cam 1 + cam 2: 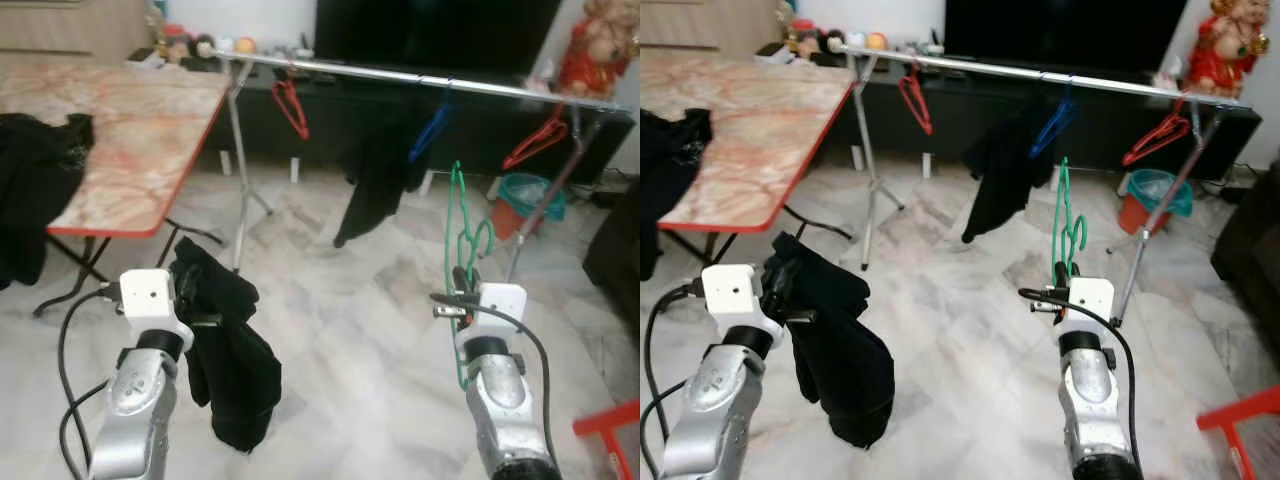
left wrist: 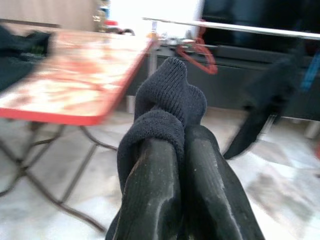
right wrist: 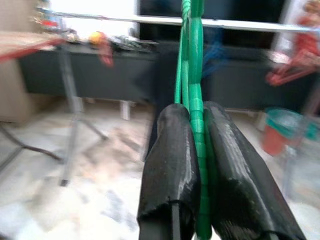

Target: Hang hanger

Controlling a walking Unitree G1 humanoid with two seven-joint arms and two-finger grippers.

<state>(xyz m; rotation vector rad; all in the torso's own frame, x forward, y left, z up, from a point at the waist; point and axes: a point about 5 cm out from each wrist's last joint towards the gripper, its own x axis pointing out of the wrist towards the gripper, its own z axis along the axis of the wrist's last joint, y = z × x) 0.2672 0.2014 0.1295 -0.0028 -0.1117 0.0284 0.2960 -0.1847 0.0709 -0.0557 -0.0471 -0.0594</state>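
My right gripper [image 1: 462, 283] is shut on a green hanger [image 1: 461, 225] that stands upright, its hook pointing up below the silver clothes rail [image 1: 420, 78]. In the right wrist view the green hanger [image 3: 194, 75] is pinched between the two black fingers [image 3: 170, 165]. A dark knitted garment [image 1: 228, 350] hangs down from my left gripper [image 1: 186, 292], which is shut on it. The left wrist view has the garment [image 2: 167, 105] bunched over the fingertips [image 2: 152, 190]. The rail stands ahead, above and beyond both grippers.
On the rail hang a red hanger [image 1: 291, 107], a blue hanger [image 1: 430, 130] with a dark garment [image 1: 375, 185], and another red hanger [image 1: 535, 142]. A marble-topped folding table [image 1: 130, 130] with black clothes [image 1: 35, 180] stands at left. A teal-and-orange bucket [image 1: 525, 200] sits by the rail's right leg.
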